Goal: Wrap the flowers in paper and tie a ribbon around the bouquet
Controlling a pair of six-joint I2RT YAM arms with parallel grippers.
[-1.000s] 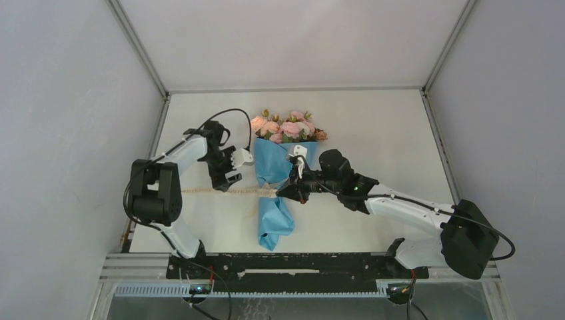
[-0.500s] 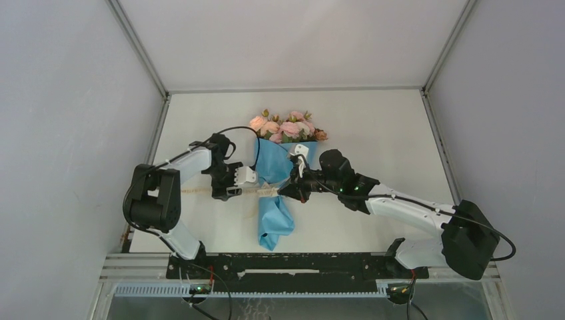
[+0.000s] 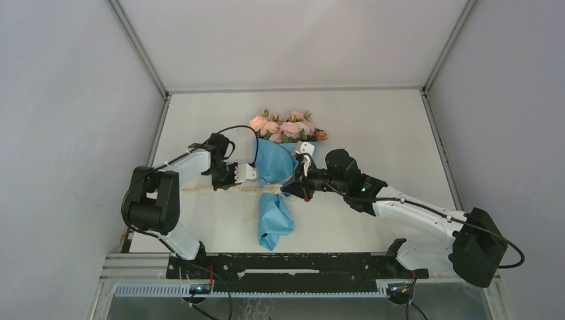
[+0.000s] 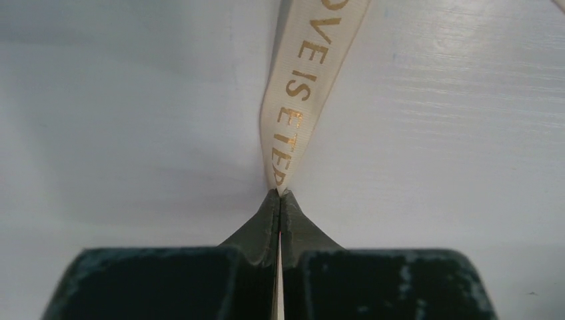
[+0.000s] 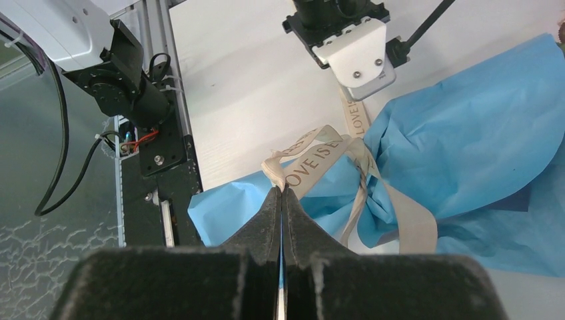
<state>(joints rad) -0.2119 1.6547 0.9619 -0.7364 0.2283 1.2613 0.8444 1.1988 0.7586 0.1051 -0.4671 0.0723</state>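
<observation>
The flowers point(image 3: 286, 127) lie wrapped in the paper point(image 3: 273, 223), and the ribbon point(image 5: 320, 150) crosses the bouquet point(image 3: 272, 167) between the left hand point(image 4: 280, 195) and right hand point(image 5: 280, 193), each clamped on a strand, with the knot seemingly unfinished.

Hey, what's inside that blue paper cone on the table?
Pink and peach roses poke out at the far, wide end of the paper. Their stems are covered by the wrap, so nothing more inside can be seen.

- Gold capitals run down the cream ribbon point(image 4: 300, 100) in the left wrist view: "VE IS ETE", cut off at both ends.
- In the right wrist view the same ribbon reads "LOVE IS E" on one strand and "LOVE" on another.
</observation>
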